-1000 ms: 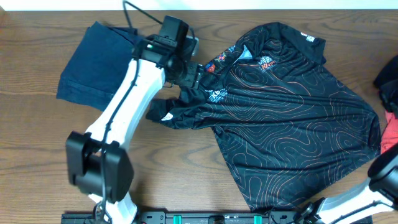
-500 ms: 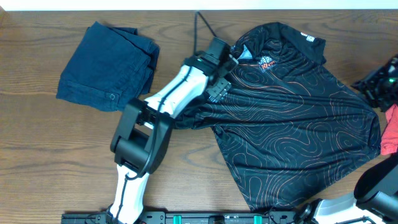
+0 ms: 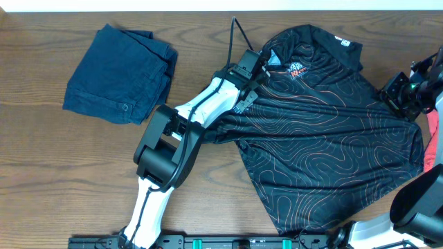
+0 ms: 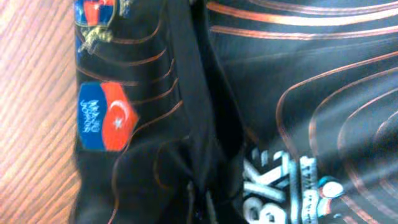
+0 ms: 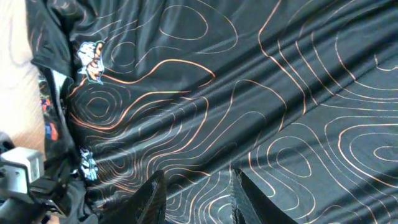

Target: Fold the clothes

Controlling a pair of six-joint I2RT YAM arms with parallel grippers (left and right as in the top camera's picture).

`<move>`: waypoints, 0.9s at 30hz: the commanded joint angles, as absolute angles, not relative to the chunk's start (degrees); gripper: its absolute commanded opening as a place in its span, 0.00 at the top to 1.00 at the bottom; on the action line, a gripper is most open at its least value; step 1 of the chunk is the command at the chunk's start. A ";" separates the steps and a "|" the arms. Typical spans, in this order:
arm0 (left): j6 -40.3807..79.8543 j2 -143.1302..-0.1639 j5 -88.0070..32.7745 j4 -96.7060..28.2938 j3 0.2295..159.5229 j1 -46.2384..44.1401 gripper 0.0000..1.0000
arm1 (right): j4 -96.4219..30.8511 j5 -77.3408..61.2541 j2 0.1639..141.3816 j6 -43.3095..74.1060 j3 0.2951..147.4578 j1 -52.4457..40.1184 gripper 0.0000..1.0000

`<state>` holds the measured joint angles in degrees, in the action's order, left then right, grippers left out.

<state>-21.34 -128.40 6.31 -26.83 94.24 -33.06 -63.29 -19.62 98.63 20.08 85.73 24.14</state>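
The clothes, a black jersey (image 3: 325, 138) with thin orange contour lines, lie spread across the table's middle and right. My left gripper (image 3: 239, 98) is down on its left shoulder, beside a white chest logo (image 4: 277, 190). In the left wrist view the left gripper (image 4: 199, 202) is shut on a raised fold of jersey fabric (image 4: 193, 93). My right gripper (image 3: 396, 93) hovers over the jersey's right side. In the right wrist view the right gripper (image 5: 199, 199) is open, with flat jersey cloth (image 5: 249, 93) between its fingers (image 5: 152, 196).
A folded navy denim garment (image 3: 118, 72) lies at the back left. A red garment (image 3: 435, 149) shows at the right edge. Bare wooden table (image 3: 48, 173) runs along the front left. The left arm's forearm (image 3: 201, 111) crosses over the jersey's left sleeve.
The left gripper moved right from the sleeve onto the shoulder and shut on a fold. The right arm came in from the right edge over the jersey.
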 commanded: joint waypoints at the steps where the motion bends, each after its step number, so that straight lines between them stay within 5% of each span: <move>1: -19.75 -127.37 15.55 -27.92 96.95 -32.86 0.94 | -63.68 -17.15 98.54 19.00 85.36 23.92 0.66; 5: -19.90 -123.98 23.33 -27.77 97.86 -31.79 0.94 | -63.37 -13.52 98.56 19.05 83.81 23.90 0.64; 20: -19.59 -124.11 23.20 -23.92 97.76 -21.52 0.94 | -51.46 -15.05 98.56 20.08 58.46 20.58 0.69; 21: -19.59 -124.11 23.22 -23.68 97.76 -21.06 0.89 | -50.70 -15.07 98.56 19.55 57.41 20.62 0.69; 23: -19.64 -123.98 23.35 -24.53 97.76 -20.45 0.55 | -50.11 -15.07 98.56 18.33 56.34 20.60 0.69; 27: -19.64 -122.91 26.96 -29.54 97.76 -20.43 0.35 | -49.45 -18.06 98.45 14.52 56.21 20.62 0.68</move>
<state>-20.38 -124.20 23.79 -27.57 97.14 -20.32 -50.02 -15.64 98.63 18.22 56.21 21.19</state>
